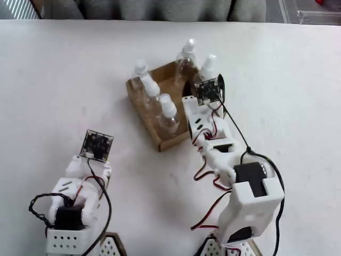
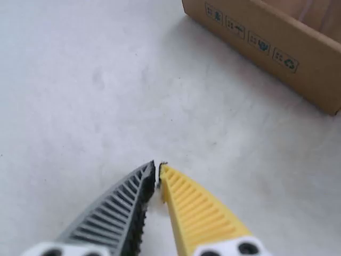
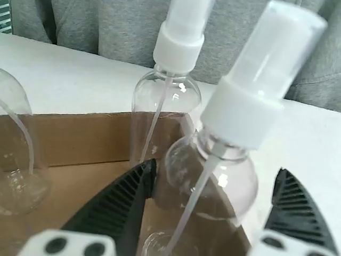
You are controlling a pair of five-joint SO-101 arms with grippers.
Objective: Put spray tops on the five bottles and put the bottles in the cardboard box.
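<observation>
With all five bottles apparently capped and boxed, the right gripper (image 3: 213,168) straddles, jaws apart, a clear plastic bottle with white spray top (image 3: 234,181) at the brown cardboard box's (image 1: 140,112) right-hand corner, likely needing only a clean lift away, while the left gripper (image 2: 157,168) rests pinched closed above the white table (image 1: 53,80) beside the box's left wall.

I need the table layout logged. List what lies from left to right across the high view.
left arm → cardboard box, with the spray-topped bottles → right arm, its wrist at the box's right side.
</observation>
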